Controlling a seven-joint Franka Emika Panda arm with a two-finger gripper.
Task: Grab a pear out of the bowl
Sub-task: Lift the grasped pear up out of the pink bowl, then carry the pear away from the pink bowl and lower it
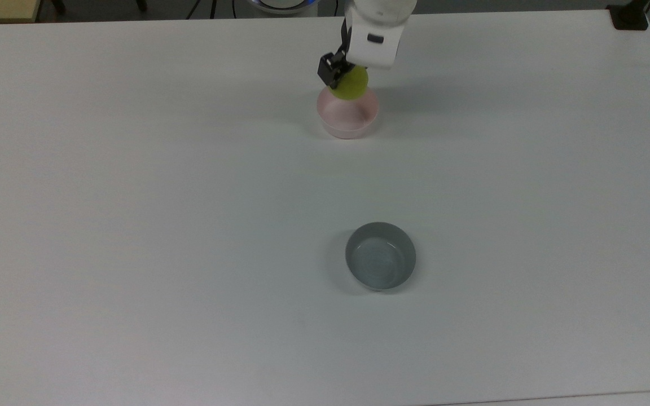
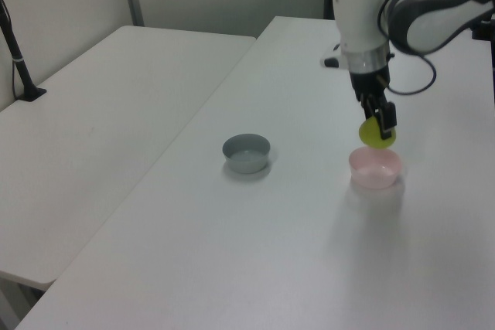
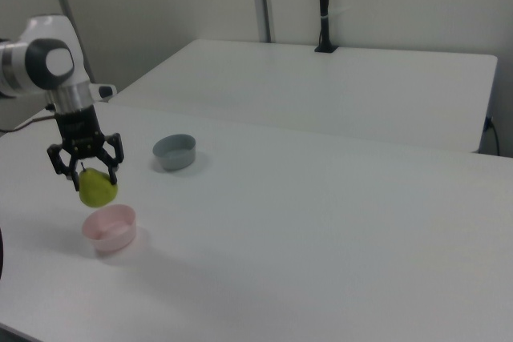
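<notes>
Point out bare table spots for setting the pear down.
Gripper holds the pear above the pink bowl. Bare table runs wide on the top view's left of both bowls, between pink bowl and grey bowl, and on the top view's right. Crowded only at the pink bowl under the arm.

In the top view, the bowl [image 1: 347, 119] sits on the table [image 1: 133, 225] at upper centre. The pear [image 1: 350, 84] hangs in the claw [image 1: 343, 76] just above it. A second bowl [image 1: 381, 256] sits lower centre, well apart.

arm [image 2: 371, 5]: white shells, grey joints | blue light | black fingers [image 3: 111, 167]
</notes>
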